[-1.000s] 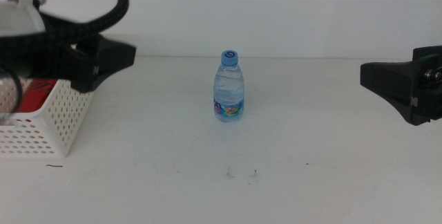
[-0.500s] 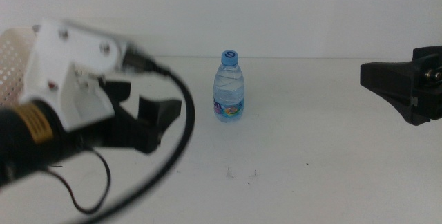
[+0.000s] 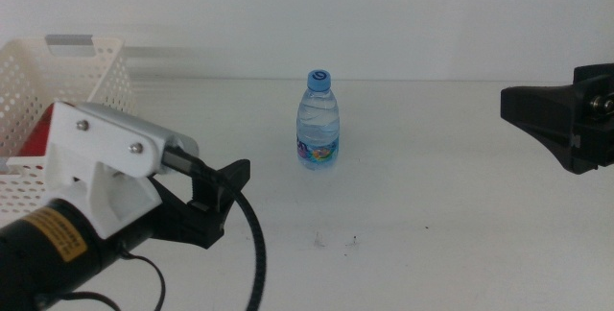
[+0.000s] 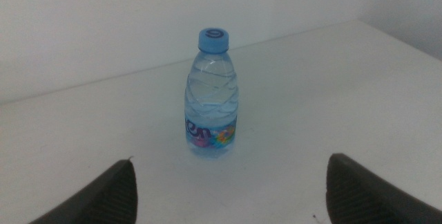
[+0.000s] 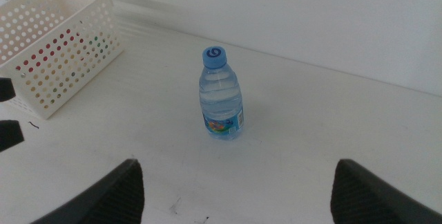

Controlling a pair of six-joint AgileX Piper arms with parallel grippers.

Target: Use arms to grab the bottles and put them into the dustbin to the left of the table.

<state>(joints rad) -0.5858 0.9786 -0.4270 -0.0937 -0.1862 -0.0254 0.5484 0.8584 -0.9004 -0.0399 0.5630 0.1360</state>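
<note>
A small clear water bottle [image 3: 318,124] with a blue cap stands upright near the middle of the table [image 3: 432,253]. My left gripper [image 3: 223,201] is low at the front left, open, pointing at the bottle from a distance. In its wrist view the bottle [image 4: 213,96] stands ahead, centred between the spread jaws of the left gripper [image 4: 231,165]. My right gripper [image 3: 523,114] waits at the right edge, open and empty; its wrist view shows the bottle [image 5: 221,96] well ahead. The white perforated dustbin [image 3: 67,85] stands at the far left.
Something red [image 3: 34,140] shows inside the dustbin, partly hidden by my left arm's white housing [image 3: 106,172]. The dustbin [image 5: 55,51] shows red and green through its holes in the right wrist view. A few dark specks [image 3: 336,242] mark the table in front of the bottle.
My left arm has swung away from above the dustbin, down to the front left, and now faces the bottle. The dustbin is uncovered. Bottle and right arm have not moved.
</note>
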